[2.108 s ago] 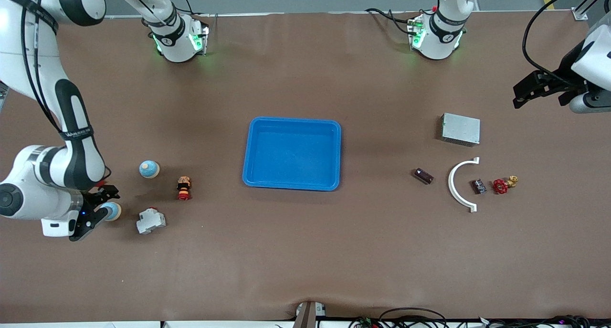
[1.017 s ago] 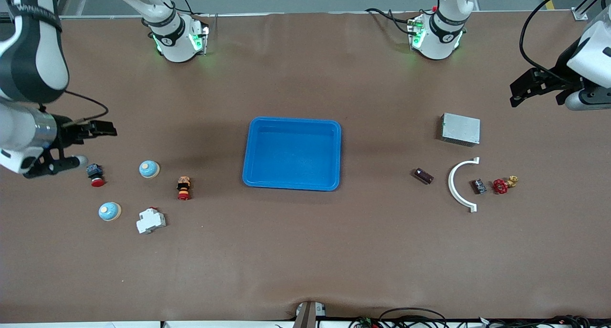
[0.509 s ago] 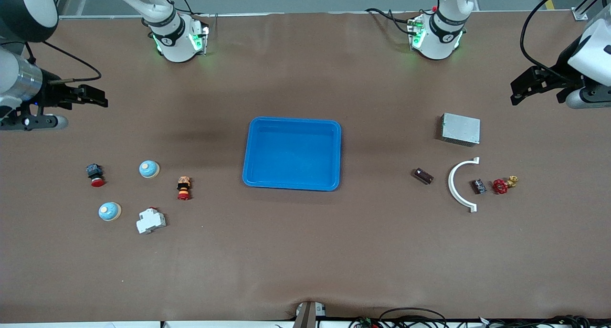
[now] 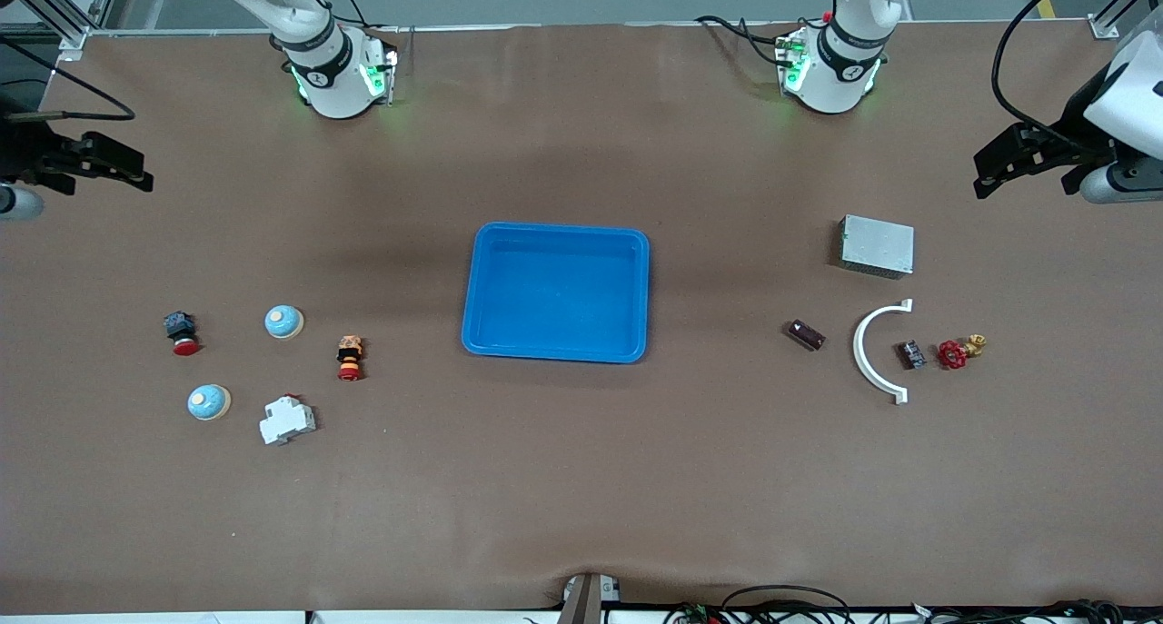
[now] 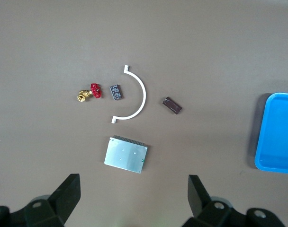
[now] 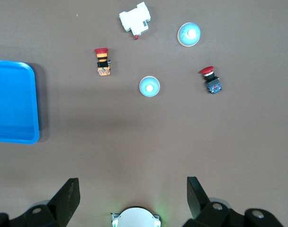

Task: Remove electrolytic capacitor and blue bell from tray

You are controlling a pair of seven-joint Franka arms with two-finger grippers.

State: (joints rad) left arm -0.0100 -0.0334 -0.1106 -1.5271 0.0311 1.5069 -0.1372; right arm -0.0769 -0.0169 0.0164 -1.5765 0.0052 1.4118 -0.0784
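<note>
Two open, empty grippers raised over either end of a brown table [image 4: 581, 479].

Lower left: two blue bells [image 4: 209, 402] [image 4: 284, 321]. Centre: blue tray [image 4: 556, 355]. Right of centre: dark capacitor [image 4: 806, 334]. Upper edges: right gripper [image 4: 114, 165] at the frame's left, left gripper [image 4: 1004, 165] at its right, jaws spread wide.

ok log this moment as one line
left gripper open, over table's left-arm end | right gripper open, over right-arm end | blue plastic tray empty | brown cylindrical capacitor, blue dome bells on table
</note>
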